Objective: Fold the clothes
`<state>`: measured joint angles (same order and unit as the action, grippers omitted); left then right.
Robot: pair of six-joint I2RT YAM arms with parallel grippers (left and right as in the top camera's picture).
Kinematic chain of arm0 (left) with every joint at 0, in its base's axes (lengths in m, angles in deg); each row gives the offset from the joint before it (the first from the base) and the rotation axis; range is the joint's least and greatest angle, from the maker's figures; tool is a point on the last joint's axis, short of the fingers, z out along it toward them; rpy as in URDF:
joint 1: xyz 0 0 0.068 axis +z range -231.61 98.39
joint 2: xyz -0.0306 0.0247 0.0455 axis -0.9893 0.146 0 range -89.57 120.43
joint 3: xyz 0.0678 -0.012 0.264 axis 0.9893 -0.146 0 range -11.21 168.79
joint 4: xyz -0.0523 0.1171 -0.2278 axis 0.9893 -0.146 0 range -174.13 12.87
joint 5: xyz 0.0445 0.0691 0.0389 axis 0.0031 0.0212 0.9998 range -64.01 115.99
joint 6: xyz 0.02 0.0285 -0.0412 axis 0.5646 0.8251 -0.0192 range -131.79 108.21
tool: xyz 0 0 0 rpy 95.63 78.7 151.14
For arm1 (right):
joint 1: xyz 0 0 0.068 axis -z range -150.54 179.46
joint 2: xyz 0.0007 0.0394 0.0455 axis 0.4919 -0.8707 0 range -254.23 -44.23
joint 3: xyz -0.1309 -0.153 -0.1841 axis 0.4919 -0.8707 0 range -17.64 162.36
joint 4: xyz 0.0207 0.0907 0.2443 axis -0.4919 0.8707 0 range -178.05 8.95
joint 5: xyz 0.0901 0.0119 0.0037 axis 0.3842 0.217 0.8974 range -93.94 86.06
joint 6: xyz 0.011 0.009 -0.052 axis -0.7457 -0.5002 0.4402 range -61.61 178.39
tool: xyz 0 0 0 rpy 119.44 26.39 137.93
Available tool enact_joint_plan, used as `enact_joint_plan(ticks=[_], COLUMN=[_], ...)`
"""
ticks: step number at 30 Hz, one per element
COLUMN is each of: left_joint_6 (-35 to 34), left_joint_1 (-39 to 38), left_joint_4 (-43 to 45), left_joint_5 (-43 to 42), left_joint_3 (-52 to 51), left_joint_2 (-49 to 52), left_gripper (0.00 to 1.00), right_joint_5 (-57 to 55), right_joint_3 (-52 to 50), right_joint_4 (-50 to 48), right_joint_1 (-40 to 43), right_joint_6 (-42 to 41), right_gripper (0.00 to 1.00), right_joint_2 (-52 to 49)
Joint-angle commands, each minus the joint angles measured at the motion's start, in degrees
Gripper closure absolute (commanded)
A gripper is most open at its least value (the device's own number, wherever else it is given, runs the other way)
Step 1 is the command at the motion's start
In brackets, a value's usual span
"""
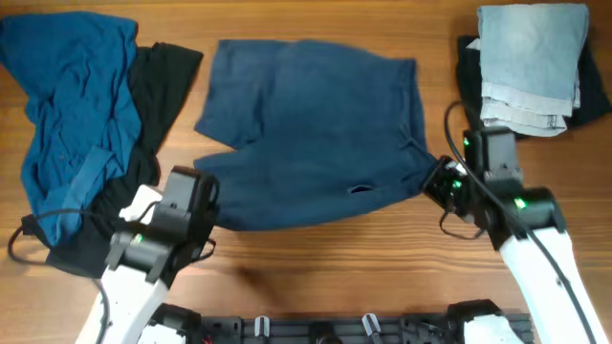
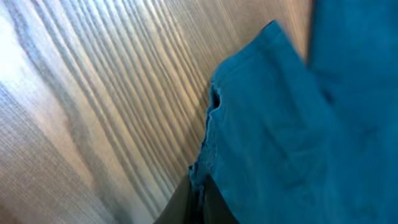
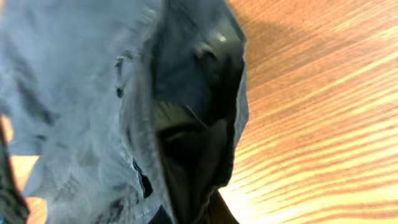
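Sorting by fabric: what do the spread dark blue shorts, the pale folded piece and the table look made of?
Navy shorts: matte woven cotton or soft denim, seams visible. Pale folded piece: probably faded denim, stitched hems. Table: wood grain, slight sheen; possibly laminate.

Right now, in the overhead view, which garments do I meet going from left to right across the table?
bright blue garment → dark navy shorts → folded pale denim piece. The black pieces lie partly under other garments, so I leave them out.
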<state>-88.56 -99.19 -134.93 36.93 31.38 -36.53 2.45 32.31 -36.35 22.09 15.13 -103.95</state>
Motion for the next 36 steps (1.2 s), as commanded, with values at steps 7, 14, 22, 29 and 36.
enact_joint_plan(ticks=[7, 14, 22, 29, 36], left_joint_6=[13.0, 13.6, 18.3, 19.8, 24.5], left_joint_1=[-4.5, -5.7, -5.7, -2.3, -1.8], left_joint_4=[0.5, 12.9, 55.3, 77.2, 98.1], left_joint_5=[-2.1, 12.2, 19.8, 19.8, 19.3], left_joint_3=[7.8, 7.8, 7.8, 7.8, 7.8], left_joint_2=[-14.7, 3.1, 30.3, 41.2, 52.8], left_gripper=[0.96, 0.96, 0.96, 0.96, 0.96], right_joint_5=[-1.6, -11.5, -18.1, -24.7, -26.4], right_joint_3=[0.1, 0.1, 0.1, 0.1, 0.1], right_joint_4=[15.4, -0.5, -23.6, -34.7, -47.1], right_joint_1=[0.4, 0.4, 0.4, 0.4, 1.7], right_joint_6=[-4.7, -4.9, -4.7, -3.3, -5.0], right_gripper=[0.96, 0.96, 0.96, 0.95, 0.96], right_joint_2=[18.4, 6.8, -12.8, -19.2, -32.1])
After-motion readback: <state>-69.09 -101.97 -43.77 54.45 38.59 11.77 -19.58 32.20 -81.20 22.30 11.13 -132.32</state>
